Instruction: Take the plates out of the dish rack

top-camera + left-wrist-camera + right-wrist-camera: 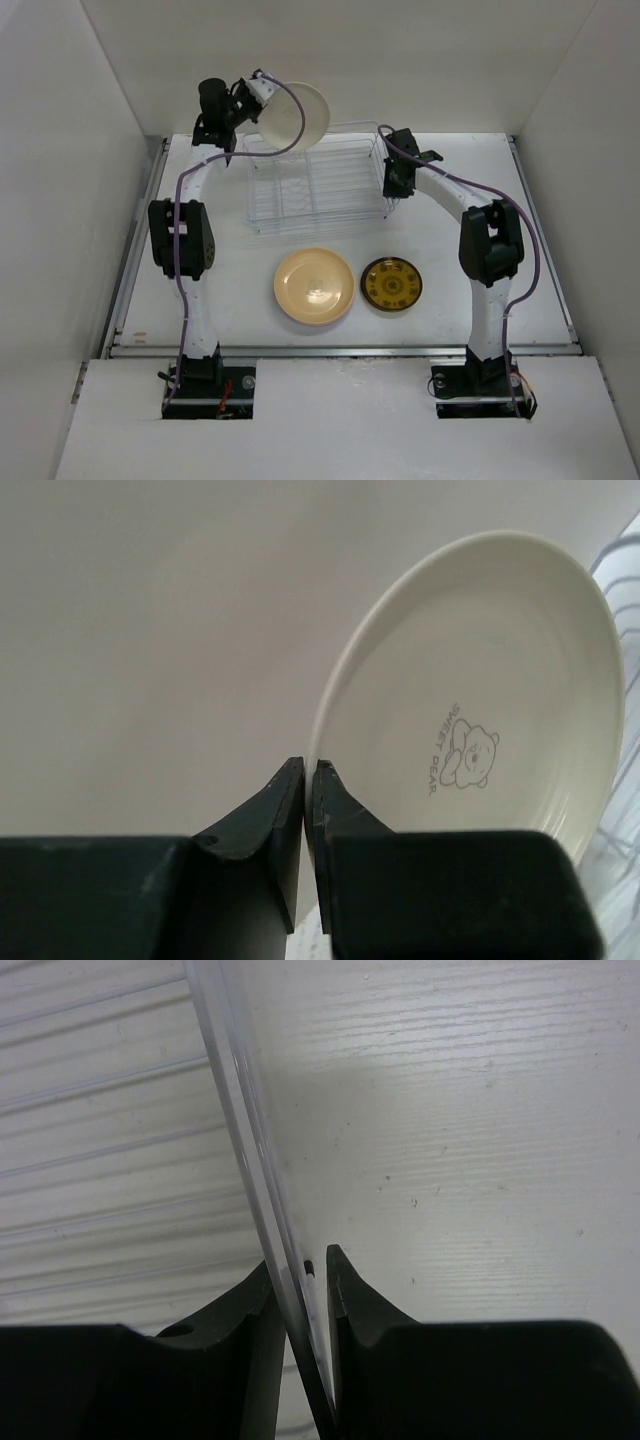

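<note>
Left hand (308, 776) clamps the cream plate (480, 710) by its rim, at 11 o'clock. Right hand (302, 1263) pinches the dish rack (315, 190). Best carried level to the bench (230, 290), beside the yellow plate (314, 285).

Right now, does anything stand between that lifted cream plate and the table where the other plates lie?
Nothing visible blocks it. The left gripper holds the cream plate above the dish rack at its far left corner; the yellow plate and brown-gold plate fill the middle, bare table beside them.

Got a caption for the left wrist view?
Left end effector pinching the rim of a cream plate printed with a small bear.
</note>
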